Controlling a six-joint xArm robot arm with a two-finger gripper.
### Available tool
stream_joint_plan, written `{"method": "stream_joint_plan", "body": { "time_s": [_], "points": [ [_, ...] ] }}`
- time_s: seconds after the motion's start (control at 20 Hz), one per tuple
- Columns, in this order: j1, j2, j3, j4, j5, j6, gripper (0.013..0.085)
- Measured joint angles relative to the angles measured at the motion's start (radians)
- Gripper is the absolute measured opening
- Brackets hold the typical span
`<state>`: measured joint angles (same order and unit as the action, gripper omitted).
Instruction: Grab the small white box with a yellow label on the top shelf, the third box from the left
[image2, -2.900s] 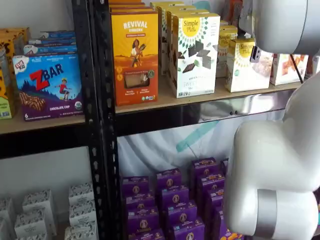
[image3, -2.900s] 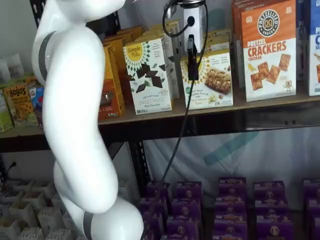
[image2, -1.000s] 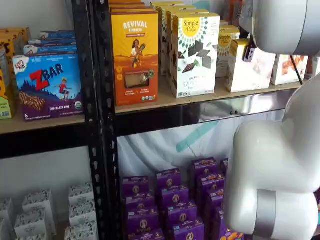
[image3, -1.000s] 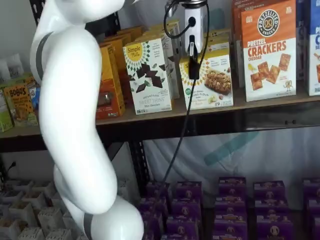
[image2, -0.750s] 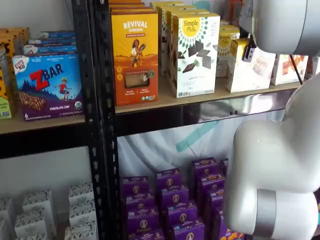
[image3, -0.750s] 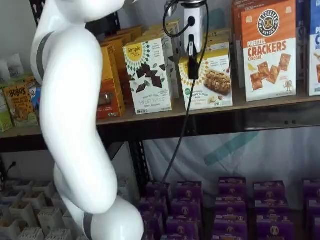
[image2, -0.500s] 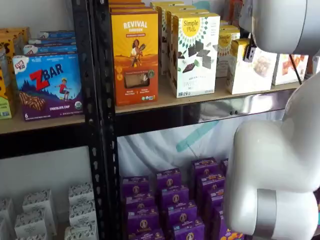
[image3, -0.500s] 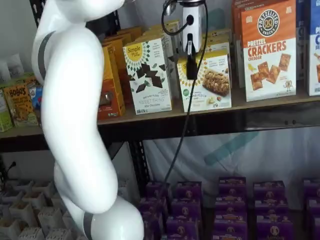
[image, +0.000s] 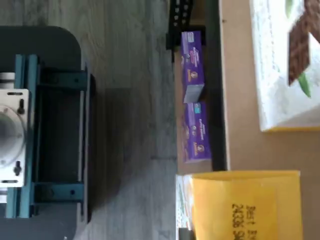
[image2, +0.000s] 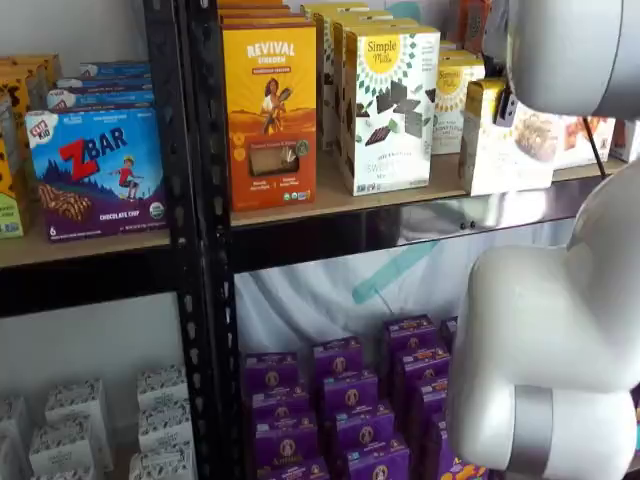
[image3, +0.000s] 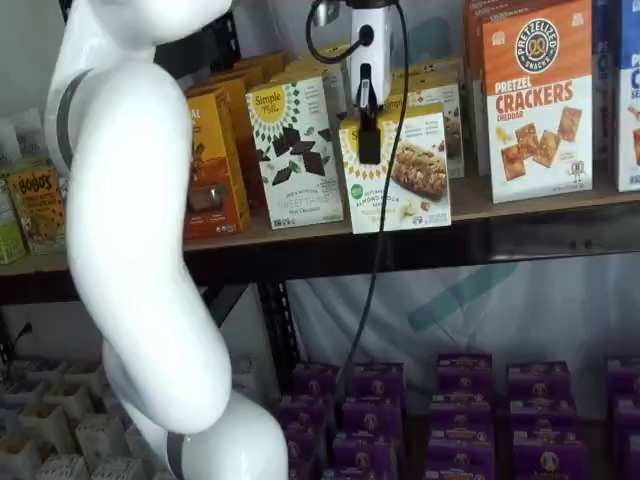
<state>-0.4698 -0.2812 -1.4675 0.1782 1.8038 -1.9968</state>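
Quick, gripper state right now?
Gripper: shut on the small white box, gripped at its top edge.

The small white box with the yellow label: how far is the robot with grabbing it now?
Done: the gripper is shut on the small white box. In hand: the box is tilted and its bottom edge overhangs the front beam of the top shelf, so it seems to be coming out. Left: to bring it fully clear of the shelf and the neighbouring boxes.
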Motion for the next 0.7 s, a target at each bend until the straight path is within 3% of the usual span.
{"method": "stream_joint_plan", "body": {
  "time_s": [0.7],
  "points": [
    [0.018, -0.136, 0.092, -0.010, 0.072, 0.022, 0.0330]
  ]
}}
